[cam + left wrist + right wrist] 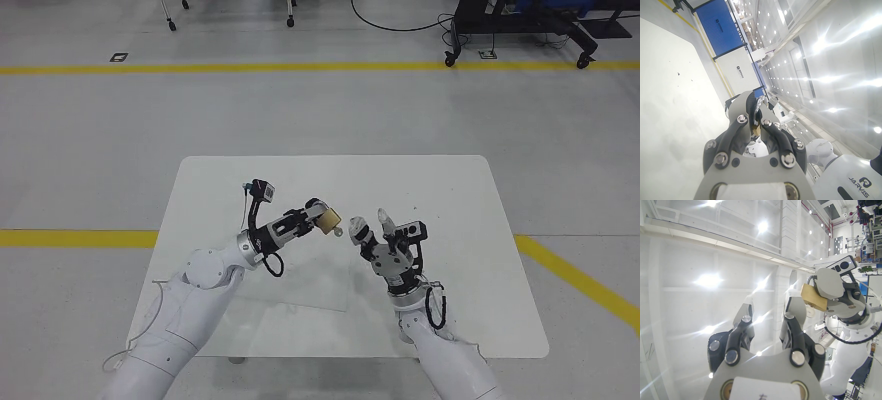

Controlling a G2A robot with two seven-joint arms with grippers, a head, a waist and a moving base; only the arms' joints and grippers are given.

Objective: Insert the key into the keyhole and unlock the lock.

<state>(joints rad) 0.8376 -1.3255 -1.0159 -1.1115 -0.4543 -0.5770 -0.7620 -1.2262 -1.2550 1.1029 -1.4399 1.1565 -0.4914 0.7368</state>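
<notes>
Left gripper (312,214) pinches the brass lock (326,219), held above the white table (450,190). Right gripper (371,227) sits just beside the lock, fingers (796,308) spread, not touching it.

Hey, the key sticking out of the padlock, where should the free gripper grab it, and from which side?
Grip the key by its round head, pinching the two flat faces. Come in at the padlock keyhole end, opposite the shackle. The left gripper clamps the shackle, leaving that end free, and the open right gripper is close by.
</notes>
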